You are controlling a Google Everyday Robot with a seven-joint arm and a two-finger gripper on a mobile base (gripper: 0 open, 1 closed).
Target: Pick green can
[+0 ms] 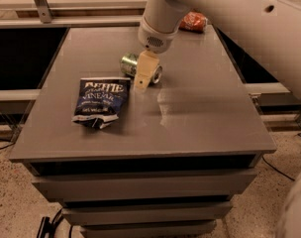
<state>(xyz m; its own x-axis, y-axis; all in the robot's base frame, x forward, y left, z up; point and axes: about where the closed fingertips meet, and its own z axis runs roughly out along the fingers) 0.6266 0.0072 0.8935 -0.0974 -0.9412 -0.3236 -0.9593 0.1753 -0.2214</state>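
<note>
Green can (128, 64) lies on its side on the table (205, 113), just beyond the bag (100, 102) and to its right, apart from it, with its long axis slanting across the table and one silver end turned toward the near right. Judged thin-walled aluminium: light, smooth and slippery, free to roll, liable to dent under a hard squeeze. Best hold is judged to be across the round body at mid-length, square to the axis and clear of the rims, with moderate force. Pincer (141, 82) hangs from the arm (239, 14) over the can's middle, likewise beyond the bag and to its right; its pale tip crosses in front of the can and hides the mid-body. The pincer is apart, but it cannot be told whether it touches the can or merely stands before it. The can rests on the table, not lifted; risk noted that a glancing contact would set it rolling away from the bag
</note>
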